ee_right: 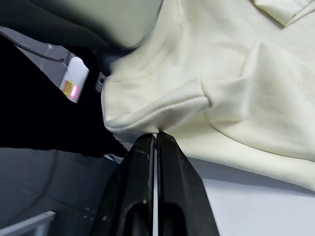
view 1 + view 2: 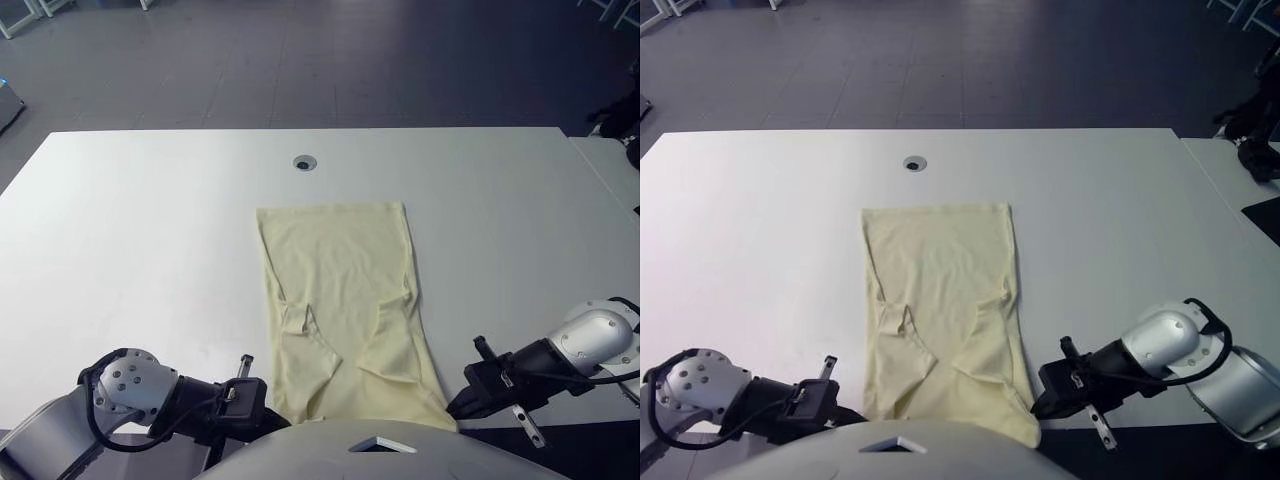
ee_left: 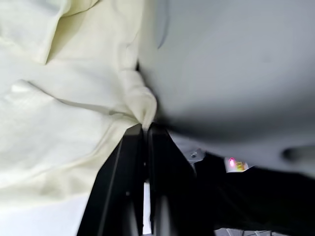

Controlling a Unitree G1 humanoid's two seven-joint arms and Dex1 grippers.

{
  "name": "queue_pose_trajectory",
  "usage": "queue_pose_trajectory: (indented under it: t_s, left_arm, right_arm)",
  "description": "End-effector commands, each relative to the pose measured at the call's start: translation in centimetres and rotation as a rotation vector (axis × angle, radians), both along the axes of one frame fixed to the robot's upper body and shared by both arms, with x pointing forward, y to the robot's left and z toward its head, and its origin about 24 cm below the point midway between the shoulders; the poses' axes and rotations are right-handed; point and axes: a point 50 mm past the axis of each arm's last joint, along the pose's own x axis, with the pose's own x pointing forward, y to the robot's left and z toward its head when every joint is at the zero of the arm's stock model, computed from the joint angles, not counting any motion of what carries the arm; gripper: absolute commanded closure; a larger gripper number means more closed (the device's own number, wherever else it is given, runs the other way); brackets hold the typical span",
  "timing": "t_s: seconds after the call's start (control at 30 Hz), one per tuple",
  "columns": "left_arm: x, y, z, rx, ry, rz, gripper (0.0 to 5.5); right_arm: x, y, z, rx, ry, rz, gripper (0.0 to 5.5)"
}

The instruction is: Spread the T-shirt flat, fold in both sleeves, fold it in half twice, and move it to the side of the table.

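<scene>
A pale yellow T-shirt (image 2: 345, 295) lies lengthwise on the white table (image 2: 130, 240), both sleeves folded in over its body. Its near end hangs at the table's front edge. My left gripper (image 2: 262, 408) is at the shirt's near left corner, shut on the cloth (image 3: 142, 105); the black fingers (image 3: 125, 177) pinch a bunched fold. My right gripper (image 2: 1040, 405) is at the near right corner, shut on the shirt's shoulder (image 1: 162, 110), with the fingers (image 1: 170, 172) pressed together.
A round cable grommet (image 2: 304, 162) sits in the table beyond the shirt. Bare tabletop lies to the left and right of the shirt. A second table's corner (image 2: 610, 165) adjoins at the far right. Dark floor lies beyond.
</scene>
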Motion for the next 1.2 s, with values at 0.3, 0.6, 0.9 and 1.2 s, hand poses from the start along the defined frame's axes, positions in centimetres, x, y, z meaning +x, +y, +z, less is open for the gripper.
queue_pose_trajectory:
  t_s: [0.3, 0.6, 0.9, 1.2]
  left_arm:
    - [5.4, 0.7, 1.5, 0.004, -0.067, 0.019, 5.5]
    - [10.9, 1.2, 3.3, -0.004, -0.18, 0.067, 5.5]
    - [16.2, 1.1, 4.1, -0.003, -0.259, 0.119, 5.5]
    - [19.9, 1.5, 4.4, 0.017, -0.334, 0.179, 5.5]
  right_arm:
    - [5.2, 0.3, 2.1, 0.034, -0.081, -0.024, 5.48]
    - [10.1, 1.0, 2.9, 0.068, -0.135, -0.078, 5.48]
    - [13.7, 1.8, 4.0, 0.131, -0.187, -0.152, 5.48]
    - [18.1, 3.2, 5.1, 0.178, -0.266, -0.223, 5.48]
